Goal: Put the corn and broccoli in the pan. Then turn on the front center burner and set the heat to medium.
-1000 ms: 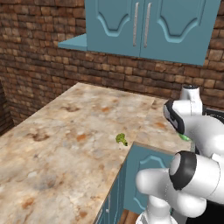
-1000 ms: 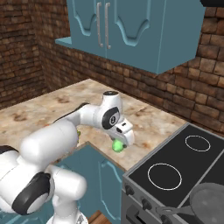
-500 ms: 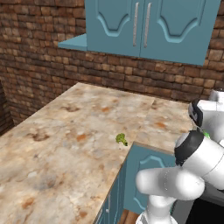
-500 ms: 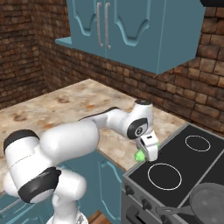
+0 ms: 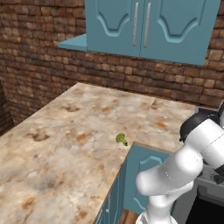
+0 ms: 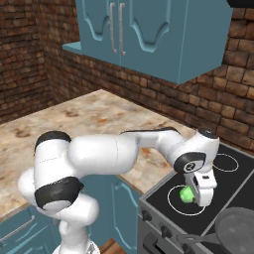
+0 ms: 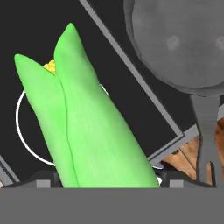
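My gripper (image 6: 194, 194) clamps the corn (image 7: 87, 127) wide-jawed over the cooktop (image 6: 225, 186); releasing short of the pan (image 7: 183, 39) drops it on glass.

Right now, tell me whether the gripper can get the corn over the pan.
Probably yes. The gripper holds the corn above the cooktop's left ring, and the pan sits open and empty just beyond, with nothing between them.
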Robot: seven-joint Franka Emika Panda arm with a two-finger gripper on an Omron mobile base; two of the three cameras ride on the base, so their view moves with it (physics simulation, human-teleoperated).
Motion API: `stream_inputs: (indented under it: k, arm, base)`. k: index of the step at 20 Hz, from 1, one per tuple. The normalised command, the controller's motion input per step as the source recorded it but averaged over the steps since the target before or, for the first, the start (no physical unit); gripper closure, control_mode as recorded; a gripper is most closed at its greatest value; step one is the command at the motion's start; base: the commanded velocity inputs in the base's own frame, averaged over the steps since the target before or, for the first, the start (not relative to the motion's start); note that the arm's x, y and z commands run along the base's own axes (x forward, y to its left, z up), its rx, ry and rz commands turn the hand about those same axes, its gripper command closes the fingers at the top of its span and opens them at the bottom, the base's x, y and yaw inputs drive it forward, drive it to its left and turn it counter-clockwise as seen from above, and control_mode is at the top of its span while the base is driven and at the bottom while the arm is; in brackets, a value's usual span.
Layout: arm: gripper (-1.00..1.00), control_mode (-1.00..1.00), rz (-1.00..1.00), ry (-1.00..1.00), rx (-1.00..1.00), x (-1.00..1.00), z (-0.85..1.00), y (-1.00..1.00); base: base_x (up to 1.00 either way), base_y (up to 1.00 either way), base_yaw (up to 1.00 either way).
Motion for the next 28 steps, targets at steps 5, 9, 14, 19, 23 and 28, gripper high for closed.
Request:
stream_inputs:
  k: [5,9,14,19,23,28]
  arm:
    - [1.0,-1.0,-0.18,-0.01,0.08,-0.43,0.0,-0.82]
    - [1.0,-1.0,-0.17,0.0,0.0,-0.11,-0.32,-0.29]
    - [1.0,-1.0,-0.11,0.0,0.0,0.0,-0.18,-0.07]
    - [1.0,-1.0,-0.1,0.01,0.0,0.0,0.12,-0.28]
    - [1.0,-1.0,-0.11,0.03,0.0,0.0,0.09,-0.29]
    - [1.0,-1.0,-0.14,0.0,0.0,0.0,-0.16,-0.27]
  base:
    - [0.0,0.0,0.0]
    - [0.0,0.0,0.0]
    - [0.0,0.0,0.0]
    - [0.0,0.0,0.0]
    - [0.0,0.0,0.0]
    - [0.0,0.0,0.0]
